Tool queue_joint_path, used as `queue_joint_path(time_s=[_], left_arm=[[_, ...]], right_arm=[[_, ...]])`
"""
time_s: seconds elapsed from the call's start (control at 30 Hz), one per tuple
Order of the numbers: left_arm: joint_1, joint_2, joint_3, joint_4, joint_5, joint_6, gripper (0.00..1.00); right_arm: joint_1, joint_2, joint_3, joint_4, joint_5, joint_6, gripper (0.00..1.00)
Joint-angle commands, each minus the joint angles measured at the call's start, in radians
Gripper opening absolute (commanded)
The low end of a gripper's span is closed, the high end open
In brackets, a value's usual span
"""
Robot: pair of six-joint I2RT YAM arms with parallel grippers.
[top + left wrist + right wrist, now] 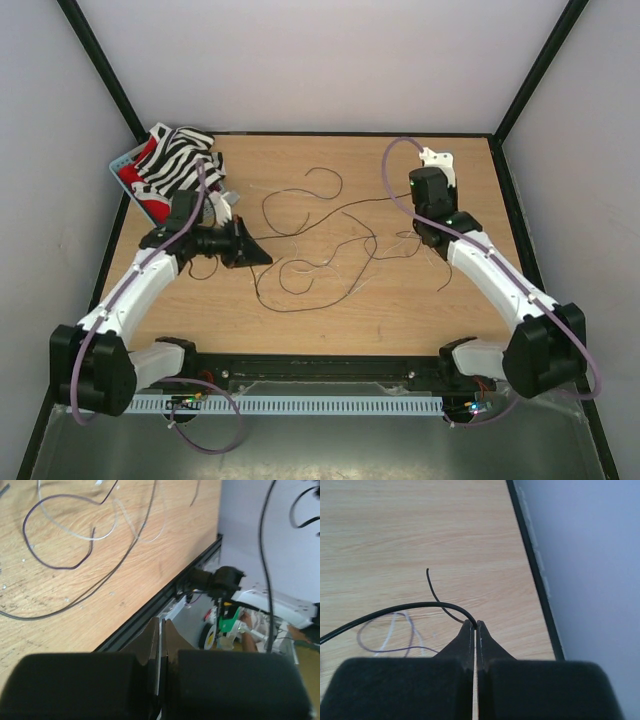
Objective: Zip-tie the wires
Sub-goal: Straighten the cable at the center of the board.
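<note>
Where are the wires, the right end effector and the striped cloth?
wires (420, 604): right wrist view, on the dark strand's arc.
right end effector (474, 625): right wrist view, at the closed fingertips.
striped cloth (180, 160): top external view, middle of the zebra pattern.

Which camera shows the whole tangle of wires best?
The top view: the whole spread of wires is in frame. The left wrist shows only a few loops; the right wrist shows one dark strand at its shut fingers.
</note>
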Motion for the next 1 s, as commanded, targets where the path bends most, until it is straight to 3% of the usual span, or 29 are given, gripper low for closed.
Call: queue_joint_path(time_s=[0.0,0.2,0.53,0.73,0.97], left_arm=[[-0.090,0.094,-0.039,0.002,-0.124,0.096,0.00],[-0.165,0.252,-0.012,-0.026,-0.258,0.205,0.00],[-0.202,0.372,0.084,-0.212,-0.395,0.383,0.00],[-0.232,0.415,0.090,-0.238,-0.475,0.413,0.00],[-0.247,0.430,0.089,-0.244,-0.567,0.427,0.20]], right_arm=[[-0.034,0.078,0.016,-0.032,0.142,-0.028,0.00],[-0.052,0.196,0.036,-0.031,0.217,-0.033,0.00],[-0.055,0.310,0.014,-0.019,0.187,-0.046,0.00],[-0.055,0.358,0.001,-0.019,0.149,-0.026,0.00],[-0.055,0.378,-0.017,-0.019,0.100,-0.013,0.00]])
